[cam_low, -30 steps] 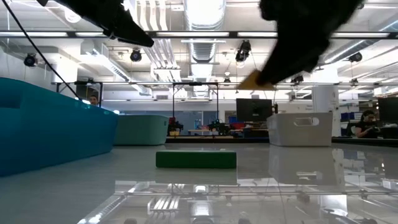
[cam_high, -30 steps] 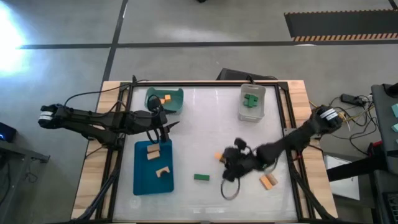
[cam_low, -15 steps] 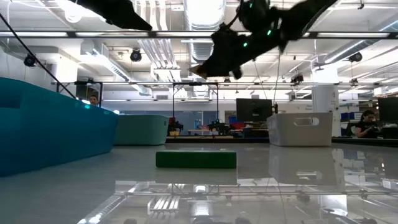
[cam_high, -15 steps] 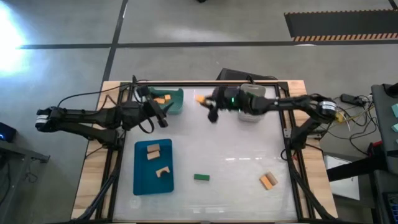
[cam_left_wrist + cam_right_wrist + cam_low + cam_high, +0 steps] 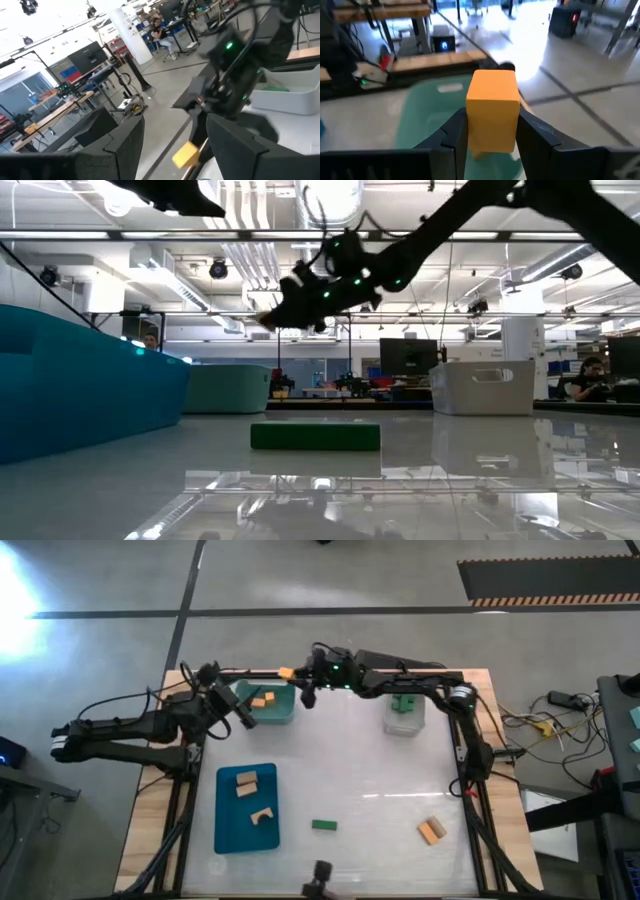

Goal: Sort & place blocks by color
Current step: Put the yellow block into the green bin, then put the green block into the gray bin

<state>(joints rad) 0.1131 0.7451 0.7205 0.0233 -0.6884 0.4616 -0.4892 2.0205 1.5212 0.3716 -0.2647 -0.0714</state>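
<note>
**Orange block held above the far teal bin**

The left tool (image 5: 243, 712) sits at the left edge of the teal bin (image 5: 283, 715); its fingers are partly open, and the low view cuts most of that arm off. The right tool (image 5: 290, 674) is clamped on an orange block (image 5: 492, 108), raised just over the far edge of the teal bin, which already holds two other orange pieces (image 5: 261, 699). The clear bin (image 5: 413, 724) at far right holds green blocks (image 5: 404, 703), partly hidden by the right arm. On the surface (image 5: 370, 760) lie a green block (image 5: 323, 825) and an orange block (image 5: 431, 831); the blue tray (image 5: 231, 825) holds three tan blocks (image 5: 246, 783).
</note>
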